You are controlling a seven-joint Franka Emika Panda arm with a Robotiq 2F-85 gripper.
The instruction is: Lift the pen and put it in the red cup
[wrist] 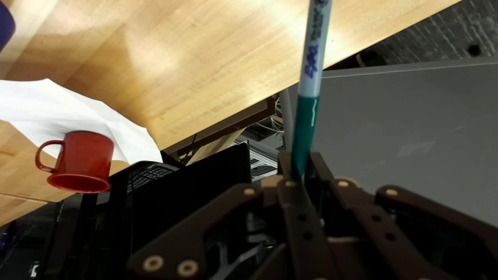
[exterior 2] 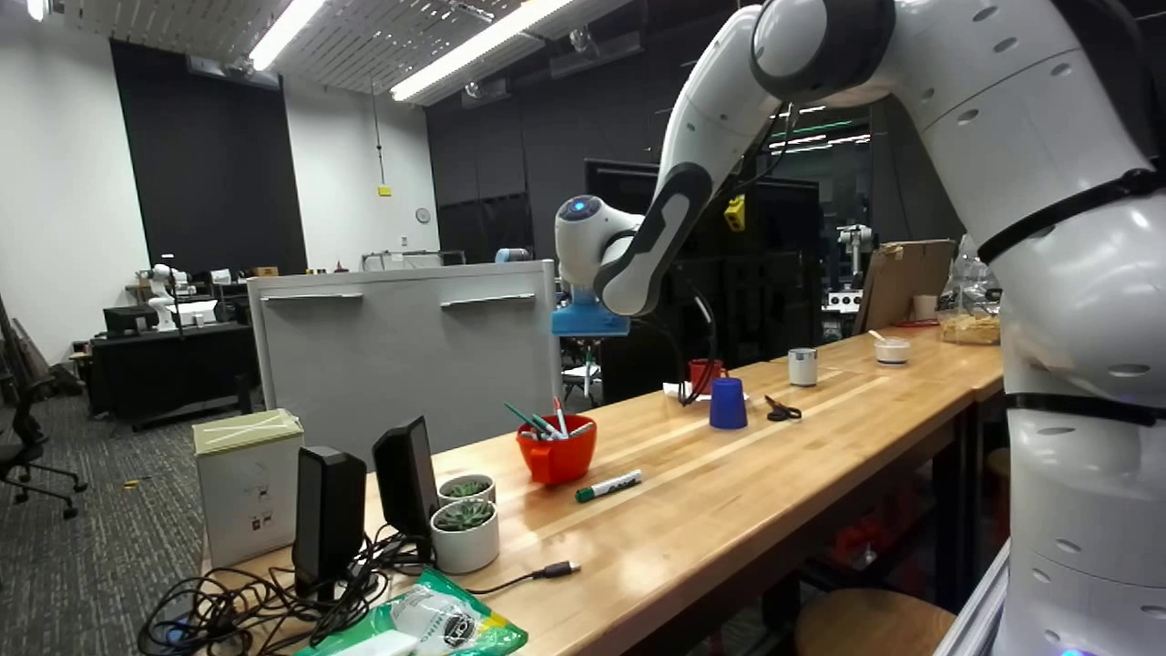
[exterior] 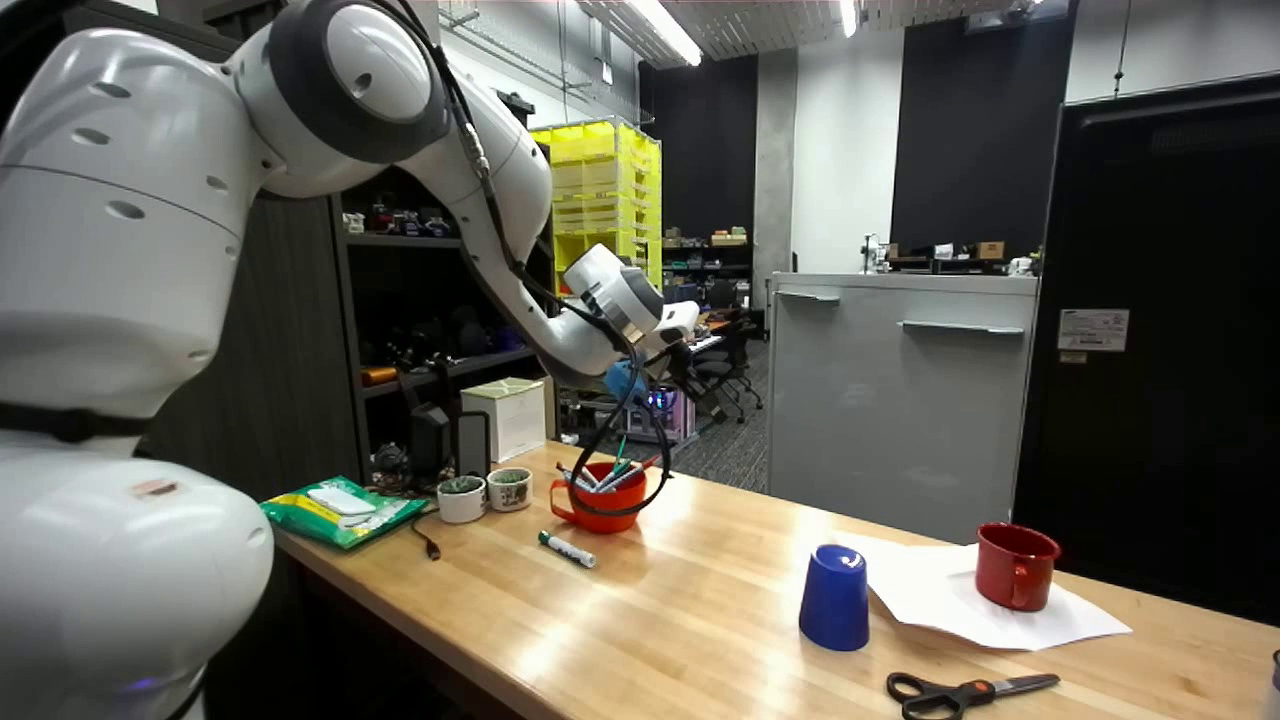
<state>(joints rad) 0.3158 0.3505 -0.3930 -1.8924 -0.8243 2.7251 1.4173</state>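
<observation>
The pen (wrist: 309, 85), a white marker with a teal-green end, stands out lengthwise from my gripper (wrist: 300, 157) in the wrist view. My fingers are shut on its green end; its far end leaves the frame. The wide bright red cup (exterior: 612, 512) stands on the table with several pens in it. It also shows in an exterior view (exterior 2: 563, 456) but is out of the wrist view. In an exterior view my gripper (exterior: 712, 402) is in the air, higher than the red cup and to its right, tilted downward. The held pen is hard to make out in both exterior views.
A green-capped marker (exterior: 568, 550) lies by the red cup. An upturned blue cup (exterior: 836, 600), scissors (exterior: 965, 692) and a maroon mug (exterior: 1016, 568) on white paper (exterior: 945, 590) stand farther along. Potted plants (exterior 2: 465, 538) and speakers (exterior 2: 328, 519) are near. A cable loop hangs from the arm.
</observation>
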